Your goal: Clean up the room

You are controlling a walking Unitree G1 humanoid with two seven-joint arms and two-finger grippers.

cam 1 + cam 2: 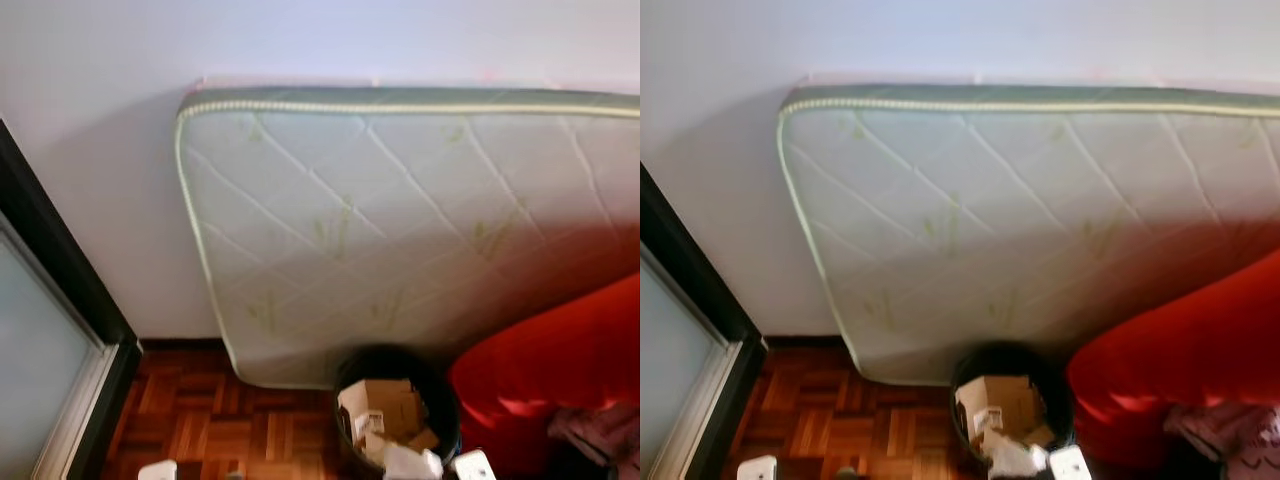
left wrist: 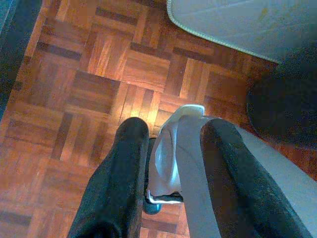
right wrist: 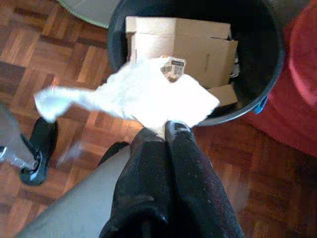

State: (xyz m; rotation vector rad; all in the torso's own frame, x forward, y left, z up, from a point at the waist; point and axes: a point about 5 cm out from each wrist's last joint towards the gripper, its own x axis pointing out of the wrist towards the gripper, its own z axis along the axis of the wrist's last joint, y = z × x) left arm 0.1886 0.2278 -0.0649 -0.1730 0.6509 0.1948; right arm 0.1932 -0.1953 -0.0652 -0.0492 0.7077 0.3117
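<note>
A black round bin [image 3: 270, 64] stands on the parquet with a flattened cardboard box [image 3: 198, 42] inside. In the right wrist view my right gripper [image 3: 166, 130] is shut on a crumpled white paper [image 3: 148, 94], which hangs just over the bin's near rim. In the eye views the same bin [image 1: 445, 405] sits at the foot of the mattress, with the white paper [image 1: 412, 463] at its near edge. My left gripper [image 2: 176, 126] is open and holds nothing, low over the parquet floor [image 2: 99, 64].
A large quilted mattress [image 1: 400, 220] leans on the white wall behind the bin. A red sofa [image 1: 560, 370] stands close on the bin's right. A dark door frame [image 1: 60, 270] with a glass panel is at the left.
</note>
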